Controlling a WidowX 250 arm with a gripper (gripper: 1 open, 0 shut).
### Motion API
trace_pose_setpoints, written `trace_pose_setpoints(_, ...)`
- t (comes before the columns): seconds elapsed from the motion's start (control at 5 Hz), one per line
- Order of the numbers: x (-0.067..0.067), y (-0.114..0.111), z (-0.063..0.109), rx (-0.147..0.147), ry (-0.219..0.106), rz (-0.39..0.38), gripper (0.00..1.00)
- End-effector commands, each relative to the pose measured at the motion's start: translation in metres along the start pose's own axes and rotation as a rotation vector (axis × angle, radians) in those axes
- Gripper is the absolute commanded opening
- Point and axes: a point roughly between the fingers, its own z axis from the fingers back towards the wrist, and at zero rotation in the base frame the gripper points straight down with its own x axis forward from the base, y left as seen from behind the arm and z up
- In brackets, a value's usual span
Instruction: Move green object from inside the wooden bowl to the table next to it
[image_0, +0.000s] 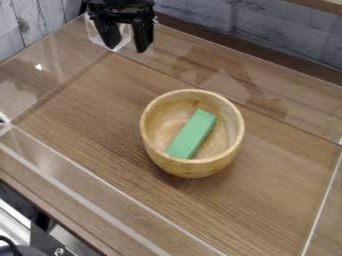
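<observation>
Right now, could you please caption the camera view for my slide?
Green block lying in the wooden bowl mid-table; open end effector at the far-left corner, well apart from it.

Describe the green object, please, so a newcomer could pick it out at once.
On the brown table stands a round wooden bowl. Inside it, lying slantwise, is the green object, a flat rectangular block. It is the only bright green thing in view.
</observation>
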Motion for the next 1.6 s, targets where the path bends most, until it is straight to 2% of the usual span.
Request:
trace_pose_setpoints(0.0,0.008,-0.001,0.021,0.014,-0.078,-0.033,1.0)
trace_pose_setpoints(0.2,0.011,-0.002,0.017,0.01,-0.085,-0.045,1.0)
trace_pose_setpoints(0.4,0.013,-0.015,0.013,-0.001,-0.086,-0.093,1.0)
trace_pose_setpoints(0.6,0.014,-0.028,0.011,-0.015,-0.09,-0.137,0.0)
trace_pose_setpoints(0.8,0.018,-0.014,0.013,-0.012,-0.096,-0.145,1.0)
trace_pose_setpoints(1.0,0.022,-0.001,0.015,-0.013,-0.099,-0.149,1.0)
trace_pose_setpoints(1.4,0.021,-0.007,0.015,-0.02,-0.123,-0.101,1.0)
